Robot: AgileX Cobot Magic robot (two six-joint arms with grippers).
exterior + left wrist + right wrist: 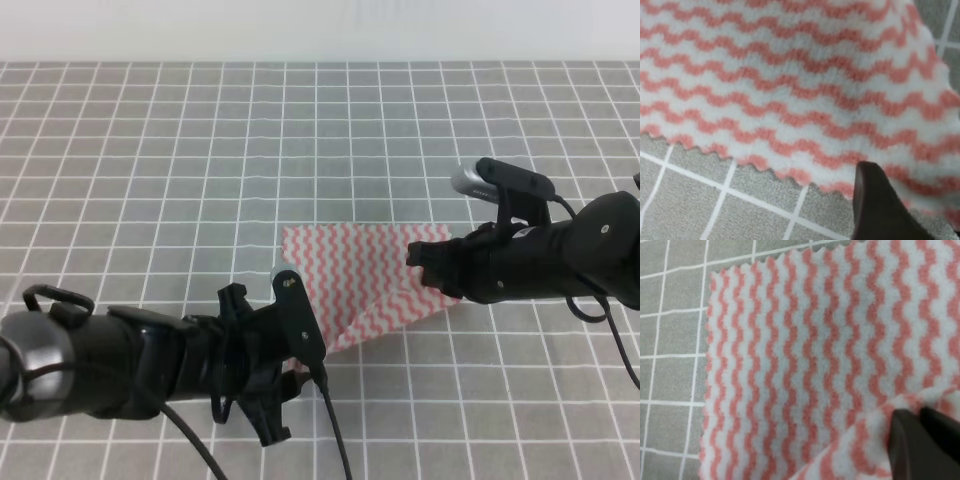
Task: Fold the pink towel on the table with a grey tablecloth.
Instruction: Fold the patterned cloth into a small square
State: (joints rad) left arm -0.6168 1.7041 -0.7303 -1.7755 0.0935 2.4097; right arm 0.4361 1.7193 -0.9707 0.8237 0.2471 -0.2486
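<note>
Pink towel (365, 275): mid-table on the grey tablecloth (150, 180), its near edge hidden from you by the left gripper (290, 365). Right gripper (425, 262): reaching in from your right, clenched on a raised fold. Left gripper: low at the near corner, probably clamped; cannot tell. Towel's long axis runs left-right.

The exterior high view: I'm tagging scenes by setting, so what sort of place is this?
Probably a lab test bench: a table with a grey tablecloth marked in a white grid, a plain pale wall behind, and only the pink towel between two robot arms.
</note>
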